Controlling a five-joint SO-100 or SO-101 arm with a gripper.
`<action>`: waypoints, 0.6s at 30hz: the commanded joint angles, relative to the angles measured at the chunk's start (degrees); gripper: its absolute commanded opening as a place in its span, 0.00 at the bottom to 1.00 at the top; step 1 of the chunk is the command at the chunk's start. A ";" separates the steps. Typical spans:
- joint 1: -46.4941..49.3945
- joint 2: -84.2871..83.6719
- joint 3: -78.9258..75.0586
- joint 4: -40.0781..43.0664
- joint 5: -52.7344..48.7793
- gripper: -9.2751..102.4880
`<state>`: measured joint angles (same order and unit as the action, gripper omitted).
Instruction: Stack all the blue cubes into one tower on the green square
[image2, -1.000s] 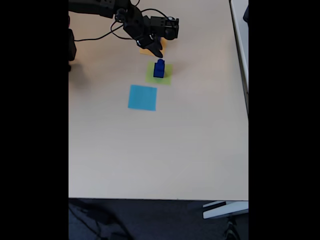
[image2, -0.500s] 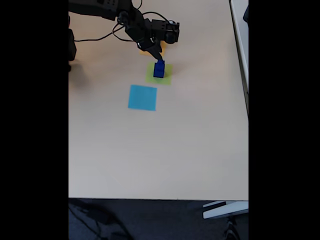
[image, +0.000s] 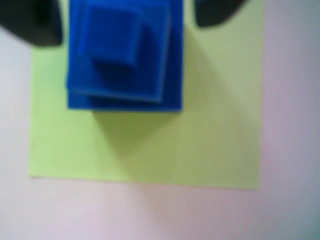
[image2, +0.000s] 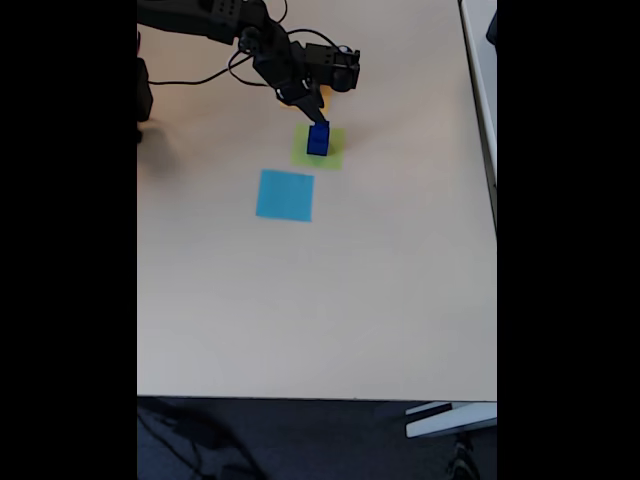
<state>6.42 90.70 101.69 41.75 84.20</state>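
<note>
On green square (image: 200, 135), blue cubes (image: 125, 55) (stacked)

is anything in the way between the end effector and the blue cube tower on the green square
Nothing visible stands in the way. In the wrist view the end effector is directly above the blue cubes, its dark fingertips on either side of the stack. The tower sits on the green square; no loose cube shows on the table.

Office-like room, pale desk (image2: 300, 300), dark carpet (image2: 300, 440), chair base (image2: 445, 420)
</note>
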 joint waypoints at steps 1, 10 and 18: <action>0.79 0.44 -3.78 -1.14 -0.18 0.19; 1.58 0.09 -3.78 -1.14 -0.88 0.19; 1.85 -0.62 -3.78 -0.97 -1.14 0.19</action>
<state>8.00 89.65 101.51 41.75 83.50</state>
